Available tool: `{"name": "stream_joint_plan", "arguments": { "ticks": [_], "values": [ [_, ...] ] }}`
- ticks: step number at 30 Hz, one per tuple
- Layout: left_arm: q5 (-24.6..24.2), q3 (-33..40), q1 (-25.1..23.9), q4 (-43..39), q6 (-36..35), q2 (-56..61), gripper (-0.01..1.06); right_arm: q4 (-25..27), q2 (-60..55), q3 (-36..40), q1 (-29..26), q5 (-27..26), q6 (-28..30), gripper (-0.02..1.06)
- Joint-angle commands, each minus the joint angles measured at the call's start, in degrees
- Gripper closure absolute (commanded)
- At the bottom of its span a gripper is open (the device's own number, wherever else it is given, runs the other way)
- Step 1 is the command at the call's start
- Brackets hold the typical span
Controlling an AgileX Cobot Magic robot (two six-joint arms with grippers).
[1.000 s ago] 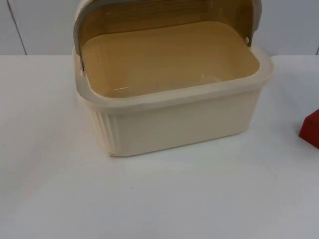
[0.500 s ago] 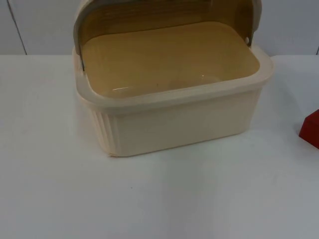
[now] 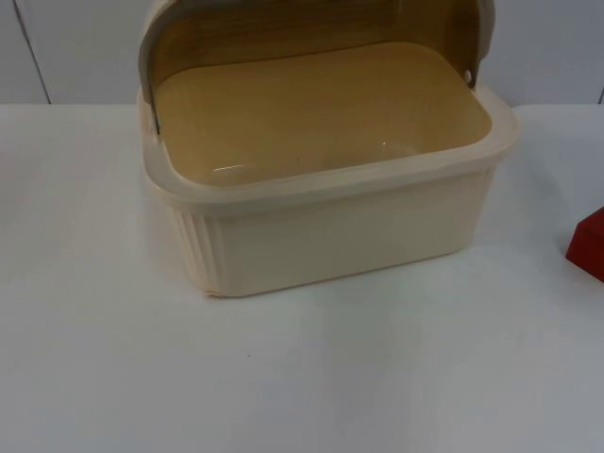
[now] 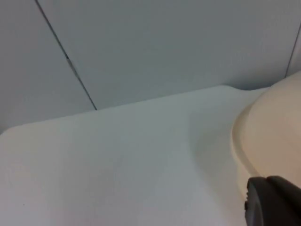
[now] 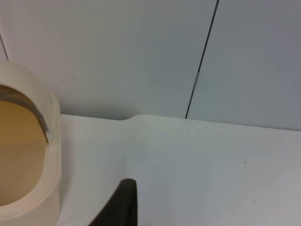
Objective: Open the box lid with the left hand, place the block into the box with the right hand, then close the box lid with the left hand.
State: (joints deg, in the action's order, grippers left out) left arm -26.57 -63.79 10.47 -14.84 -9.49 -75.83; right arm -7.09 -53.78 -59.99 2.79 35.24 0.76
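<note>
One box, lid raised; one red block beside it.

Left hand – right hand – high.

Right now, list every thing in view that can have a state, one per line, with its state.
box: upright on the table, nothing inside.
box lid: open, swung up at the back.
red block: on the table to the box's right, not yet in the box, nothing holding it.
left gripper: high above the table, holding nothing.
right gripper: over the table beside the box, holding nothing.
</note>
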Motion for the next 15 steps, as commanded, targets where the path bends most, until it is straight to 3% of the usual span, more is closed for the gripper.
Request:
{"name": "stream_joint_plan", "arguments": {
  "ticks": [1,9,11,12,13,14,15],
  "values": [
    [0.57,-0.01,0.29,0.90,-0.24,0.73,1.05,-0.16,0.04,-0.45,0.29,0.02,0.17,-0.01],
    [2.90,-0.01,-0.14,-0.83,-2.28,0.73,1.04,-0.16,0.04,-0.45,0.29,0.02,0.17,-0.01],
    [3.41,0.11,-0.67,-2.04,-1.95,0.50,0.85,-0.16,0.04,-0.45,0.29,0.02,0.17,-0.01],
    [3.15,0.11,-0.82,-2.28,-2.08,0.24,0.63,-0.16,0.04,-0.45,0.29,0.02,0.17,-0.01],
    [3.15,0.11,-0.82,-2.28,-2.08,0.24,0.63,-0.16,0.04,-0.45,0.29,0.02,0.17,-0.01],
    [3.03,0.11,-1.32,-2.18,-3.31,0.14,0.39,-0.16,0.04,-0.45,0.29,0.02,0.17,-0.01],
    [2.04,0.11,-1.32,-2.29,-4.50,0.14,0.07,-0.16,0.04,-0.45,0.29,0.02,0.17,-0.01]
  ]
}}
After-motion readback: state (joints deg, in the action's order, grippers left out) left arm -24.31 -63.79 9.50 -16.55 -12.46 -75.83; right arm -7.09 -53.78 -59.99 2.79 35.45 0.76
